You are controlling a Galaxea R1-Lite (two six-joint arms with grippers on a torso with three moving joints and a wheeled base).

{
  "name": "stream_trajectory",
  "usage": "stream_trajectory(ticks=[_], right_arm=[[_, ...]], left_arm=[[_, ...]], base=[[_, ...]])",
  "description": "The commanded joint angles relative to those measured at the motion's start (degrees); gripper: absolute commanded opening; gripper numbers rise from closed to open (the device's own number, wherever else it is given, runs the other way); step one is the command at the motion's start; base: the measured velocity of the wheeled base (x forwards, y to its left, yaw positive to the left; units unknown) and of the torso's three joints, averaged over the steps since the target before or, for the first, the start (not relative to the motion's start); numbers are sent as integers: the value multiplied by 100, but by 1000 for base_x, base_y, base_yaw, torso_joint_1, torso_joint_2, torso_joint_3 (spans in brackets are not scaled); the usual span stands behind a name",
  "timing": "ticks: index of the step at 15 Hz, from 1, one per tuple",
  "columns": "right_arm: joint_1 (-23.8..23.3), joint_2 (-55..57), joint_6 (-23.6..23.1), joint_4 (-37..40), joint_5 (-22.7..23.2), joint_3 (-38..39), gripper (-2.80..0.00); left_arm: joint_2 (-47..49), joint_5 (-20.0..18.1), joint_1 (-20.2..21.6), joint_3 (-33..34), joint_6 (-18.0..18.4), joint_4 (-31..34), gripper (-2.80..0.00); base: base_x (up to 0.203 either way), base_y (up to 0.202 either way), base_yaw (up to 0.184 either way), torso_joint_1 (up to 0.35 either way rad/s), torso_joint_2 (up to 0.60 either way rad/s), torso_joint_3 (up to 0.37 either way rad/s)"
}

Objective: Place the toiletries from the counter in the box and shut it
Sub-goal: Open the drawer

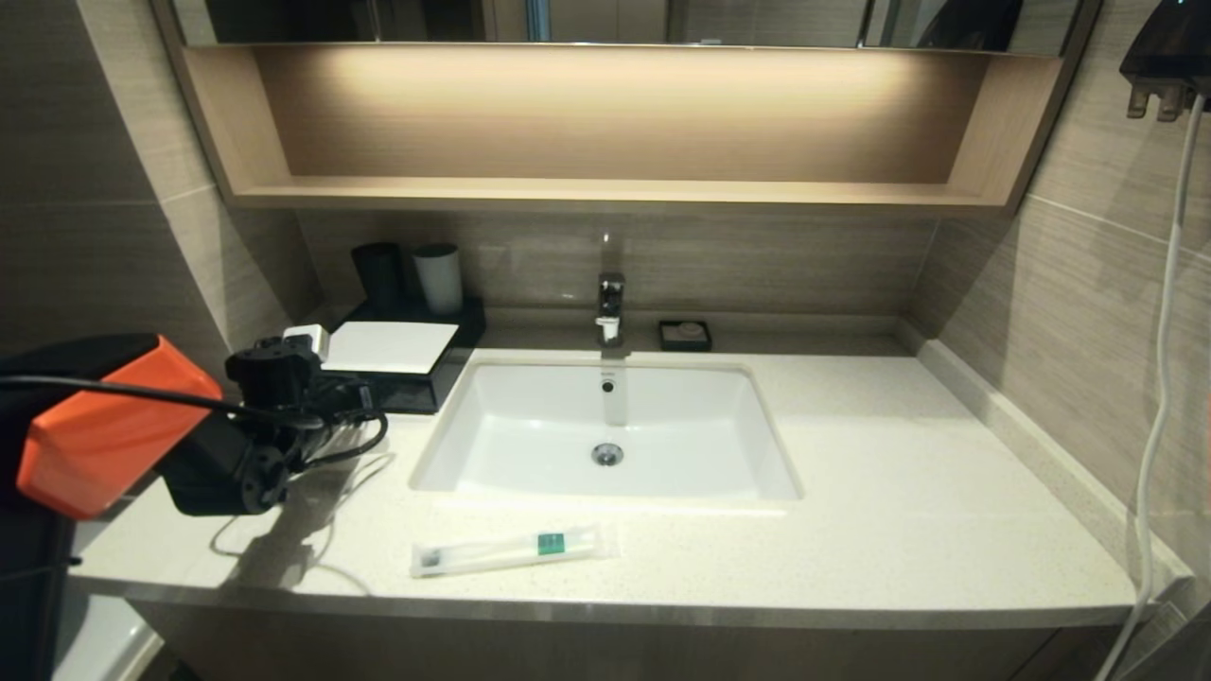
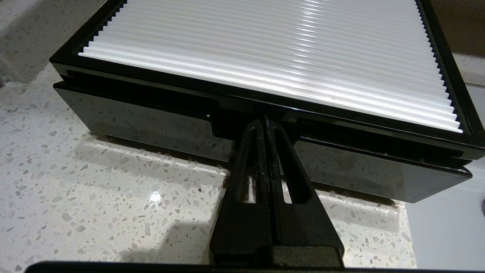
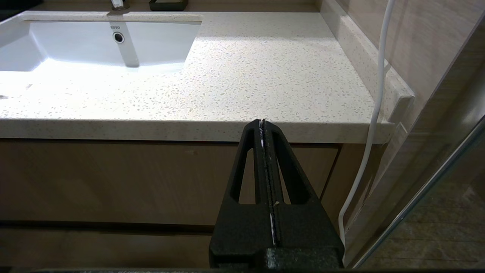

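Note:
The toothbrush packet [image 1: 511, 550], clear with a green label, lies on the counter [image 1: 899, 492] near its front edge, in front of the basin [image 1: 605, 435]. The black box with a white top [image 1: 390, 347] stands at the back left. My left gripper [image 1: 364, 392] is shut and empty, right against the box's front. In the left wrist view its tips [image 2: 264, 121] reach into the notch at the top middle of the glossy drawer front [image 2: 144, 125], under the ribbed white top [image 2: 265, 45]. My right gripper [image 3: 262, 122] is shut and empty, raised before the counter's front edge [image 3: 189, 131], out of the head view.
A black cup [image 1: 378, 274] and a grey cup [image 1: 438, 277] stand on the back part of the box. The tap [image 1: 610, 307] and a soap dish [image 1: 685, 335] are at the back. A white cable [image 1: 1159, 407] hangs at the right. A thin cable [image 1: 322, 530] trails under my left arm.

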Motion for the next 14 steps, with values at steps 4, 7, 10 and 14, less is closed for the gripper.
stream_trajectory(ticks=[4, 7, 10, 14], right_arm=[[9, 0, 0, 0, 0, 0, -280], [0, 0, 0, 0, 0, 0, -280], [0, 0, 0, 0, 0, 0, -280], [0, 0, 0, 0, 0, 0, -280]], left_arm=[[52, 1, 4, -14, -2, -32, -280], [79, 1, 4, -22, -2, -32, -280], [92, 1, 4, -70, -2, -19, -280], [105, 9, 4, -154, -2, 12, -280]], base=[[0, 0, 0, 0, 0, 0], [0, 0, 0, 0, 0, 0], [0, 0, 0, 0, 0, 0], [0, 0, 0, 0, 0, 0]])
